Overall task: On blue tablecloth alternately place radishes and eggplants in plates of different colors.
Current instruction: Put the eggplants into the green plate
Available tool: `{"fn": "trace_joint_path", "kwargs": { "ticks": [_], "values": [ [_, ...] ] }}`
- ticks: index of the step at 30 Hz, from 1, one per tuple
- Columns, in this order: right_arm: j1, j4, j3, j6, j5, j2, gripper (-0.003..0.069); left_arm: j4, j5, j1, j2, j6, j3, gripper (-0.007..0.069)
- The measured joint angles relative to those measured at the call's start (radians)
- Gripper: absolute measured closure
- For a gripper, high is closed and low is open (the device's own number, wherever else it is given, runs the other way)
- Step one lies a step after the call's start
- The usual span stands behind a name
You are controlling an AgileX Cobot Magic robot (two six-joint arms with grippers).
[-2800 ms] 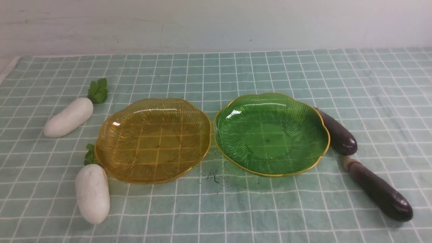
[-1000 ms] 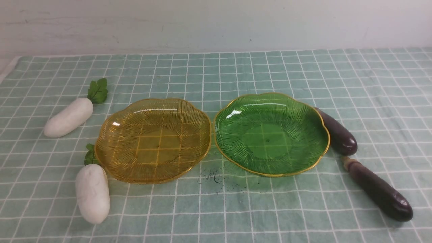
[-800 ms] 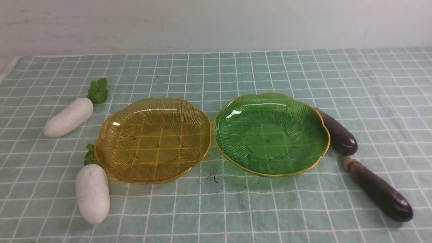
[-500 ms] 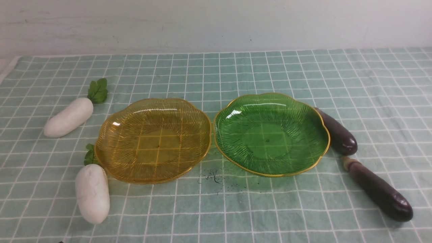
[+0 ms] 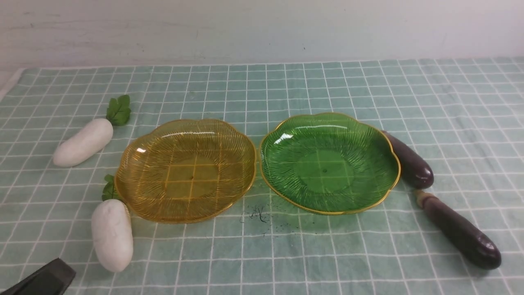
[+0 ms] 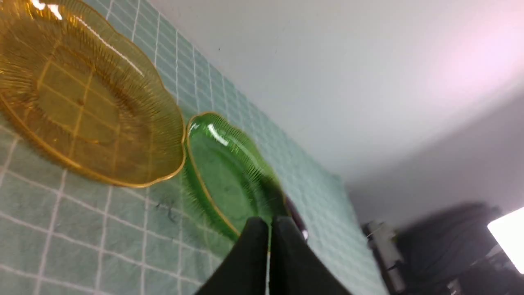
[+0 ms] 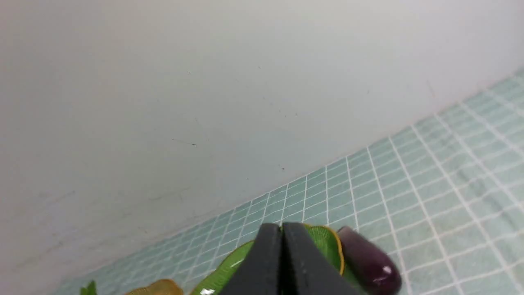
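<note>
On the teal grid tablecloth (image 5: 262,86) the amber plate (image 5: 135,164) and green plate (image 5: 368,164) stand side by side, both empty. One white radish (image 5: 83,142) lies left of the amber plate, another (image 5: 112,234) at its front left. Two purple eggplants lie right of the green plate, one (image 5: 409,160) at its rim, one (image 5: 460,231) nearer me. My left gripper (image 5: 45,280) enters at the front left corner; in the left wrist view (image 6: 269,223) its jaws are pressed together, empty. My right gripper (image 7: 281,228) is shut and empty, out of the front view.
A pale wall (image 5: 262,28) rises behind the cloth's far edge. A small dark scuff (image 5: 258,214) marks the cloth in front of the two plates. The cloth's left edge (image 5: 10,84) shows at the far left.
My left gripper has come into the front view at the bottom left corner. The plates, radishes and eggplants have not moved.
</note>
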Motion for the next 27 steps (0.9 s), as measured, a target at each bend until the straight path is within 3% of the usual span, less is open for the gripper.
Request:
{"fn": "trace_joint_path", "kwargs": {
  "ticks": [5,9,18,27],
  "values": [
    [0.0,-0.202,-0.22,-0.033,0.38,0.411,0.0674,0.202,0.259,0.0,0.342,0.079,-0.145,0.0632],
    [0.0,-0.234,-0.315,-0.038,0.534,0.638,0.0674,0.288,0.387,0.0,0.534,0.164,-0.221,0.0632],
    [0.0,-0.242,-0.493,-0.152,0.645,1.006,0.0633,0.325,0.434,0.0,0.785,0.262,-0.3,0.063],
    [0.0,-0.29,-0.615,-0.204,0.628,1.267,0.0446,0.333,0.449,0.0,0.862,0.266,-0.303,0.0604]
  ]
}}
